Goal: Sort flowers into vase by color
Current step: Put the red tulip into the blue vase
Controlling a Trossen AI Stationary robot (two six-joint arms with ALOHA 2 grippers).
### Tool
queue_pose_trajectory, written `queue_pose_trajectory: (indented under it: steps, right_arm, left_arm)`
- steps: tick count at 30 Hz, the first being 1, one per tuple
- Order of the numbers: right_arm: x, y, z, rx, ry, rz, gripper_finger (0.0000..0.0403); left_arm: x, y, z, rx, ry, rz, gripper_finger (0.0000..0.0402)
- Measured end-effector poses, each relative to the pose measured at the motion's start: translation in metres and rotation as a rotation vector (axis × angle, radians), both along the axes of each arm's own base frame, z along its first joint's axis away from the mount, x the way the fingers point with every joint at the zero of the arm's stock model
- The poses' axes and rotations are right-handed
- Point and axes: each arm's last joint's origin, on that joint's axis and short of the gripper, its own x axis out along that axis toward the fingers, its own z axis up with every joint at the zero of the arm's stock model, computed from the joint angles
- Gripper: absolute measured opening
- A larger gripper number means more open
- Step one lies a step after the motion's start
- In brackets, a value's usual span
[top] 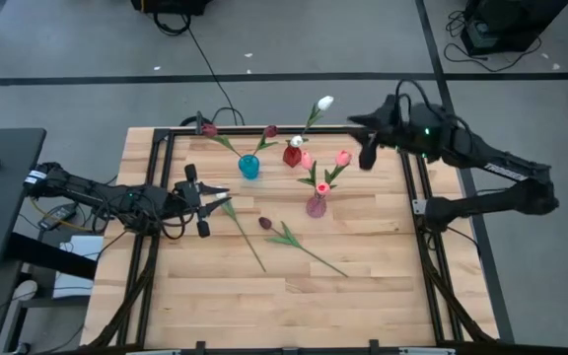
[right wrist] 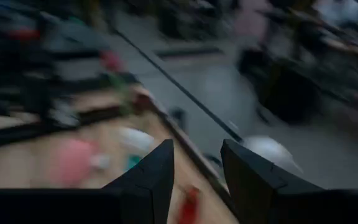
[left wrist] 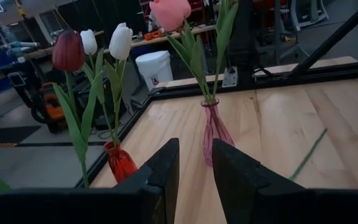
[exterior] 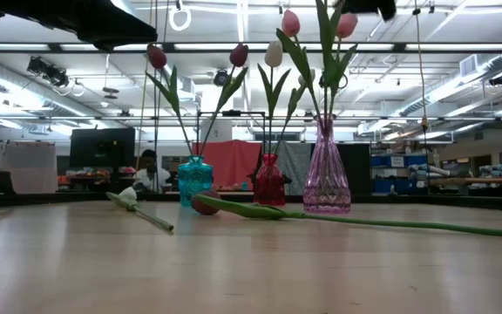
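Three small vases stand at the table's far middle. The blue vase (top: 249, 166) holds two maroon tulips, the red vase (top: 292, 155) two white ones, and the pink vase (top: 316, 205) three pink ones. A white tulip (top: 223, 195) lies flat on the table, and so does a maroon tulip (top: 264, 223), its long stem running toward the near right. My left gripper (top: 205, 202) hovers open just left of the white tulip's head, holding nothing (left wrist: 195, 168). My right gripper (top: 368, 153) is open and empty (right wrist: 196, 168), raised right of the pink tulips.
A black frame (top: 414, 187) edges the wooden table on the left, far and right sides. The nearest part of the table (top: 284, 306) is bare wood. In the low view a person (exterior: 149, 172) sits in the room behind the table.
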Motion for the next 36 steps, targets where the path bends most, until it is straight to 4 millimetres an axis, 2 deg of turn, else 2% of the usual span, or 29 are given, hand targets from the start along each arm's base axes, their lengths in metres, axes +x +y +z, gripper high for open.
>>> queue_pose_trajectory:
  steps: [4,7,9,12,16,20,25,30,36]
  right_arm:
    - [0.012,0.037,0.017,-0.112,-0.125,0.165,0.0146]
    - [0.021,0.065,0.024,-0.133,-0.217,0.326,0.0146]
    - [0.030,0.083,0.020,-0.117,-0.214,0.441,0.0146]
    - [0.048,0.112,0.004,-0.075,-0.144,0.545,0.0146]
    - [0.064,0.153,-0.016,-0.078,-0.068,0.531,0.0146]
    - [0.074,0.187,-0.046,-0.001,0.045,0.432,0.0146]
    - [0.086,0.214,-0.093,0.254,0.203,0.322,0.0146]
    - [0.110,0.225,-0.159,0.438,0.419,0.174,0.0146]
    - [0.135,0.232,-0.230,0.528,0.591,0.081,0.0146]
  left_arm:
    - [0.000,0.000,0.000,-0.002,0.000,0.000,0.0099]
    - [0.000,0.000,0.000,-0.002,0.002,0.000,0.0099]
    - [0.000,0.000,-0.001,-0.002,0.004,-0.001,0.0099]
    - [0.000,0.000,-0.001,-0.001,0.005,-0.001,0.0099]
    - [0.000,0.000,-0.001,-0.002,0.005,-0.004,0.0099]
    - [0.000,0.000,-0.001,-0.019,0.002,-0.002,0.0099]
    - [0.000,0.000,-0.001,-0.044,-0.004,0.001,0.0099]
    - [0.000,0.000,-0.001,-0.072,-0.012,0.003,0.0099]
    - [0.000,-0.001,-0.001,-0.107,-0.019,-0.017,0.0099]
